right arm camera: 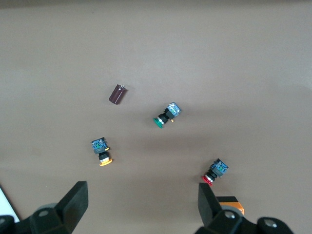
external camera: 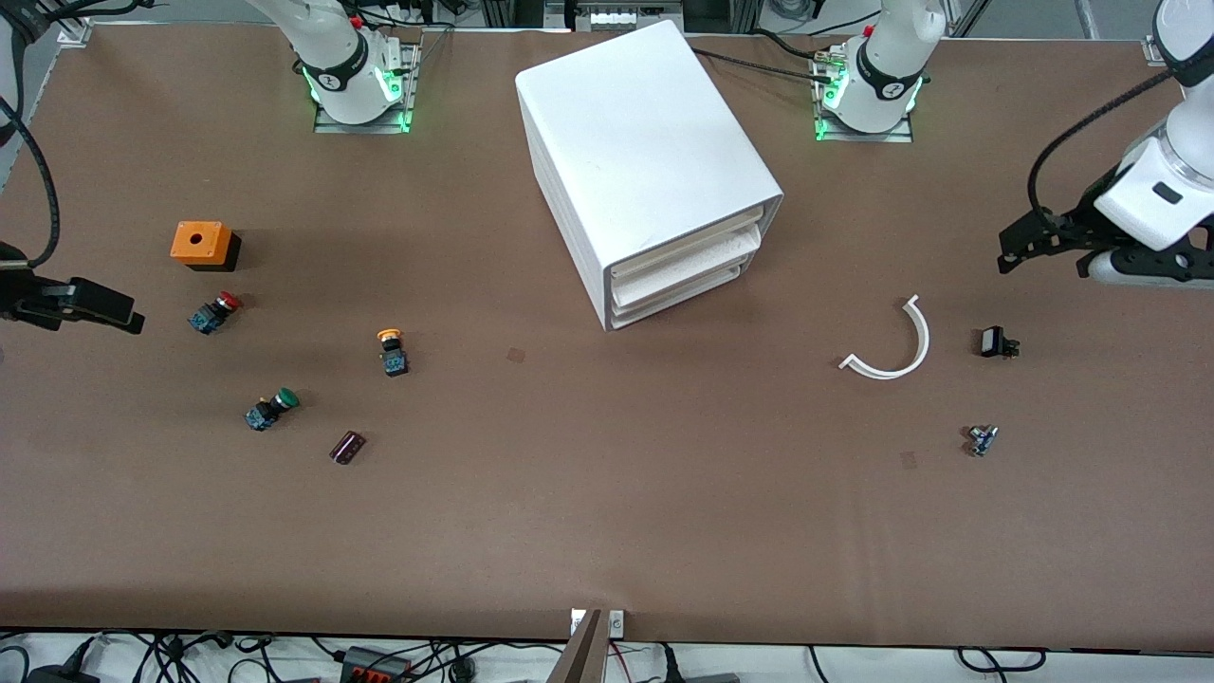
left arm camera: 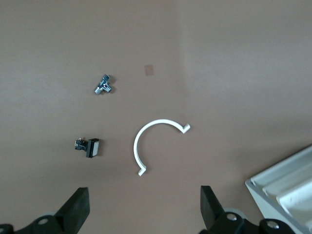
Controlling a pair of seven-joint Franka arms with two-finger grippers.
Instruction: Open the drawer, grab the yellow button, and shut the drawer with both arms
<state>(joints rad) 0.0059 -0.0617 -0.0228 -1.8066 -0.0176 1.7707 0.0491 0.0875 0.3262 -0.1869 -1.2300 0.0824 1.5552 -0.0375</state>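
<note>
Purple capacitor (external camera: 347, 447) lies on the table; 3 buttons nearby; both grippers (left arm camera: 144, 209) (right arm camera: 143, 207) hover, fingers apart.

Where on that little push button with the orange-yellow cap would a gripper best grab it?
Probably on the black-and-blue body of the small orange-yellow-capped push button, coming straight down from above. It lies on its side on the brown table, cap pointing toward the arms' bases, so the squarish body offers flatter sides than the rounded cap. The right gripper, open, seems the closer one.

The open right pincer (right arm camera: 141, 204) hangs over the button (right arm camera: 102, 152) lying on the table (right arm camera: 219, 58).
</note>
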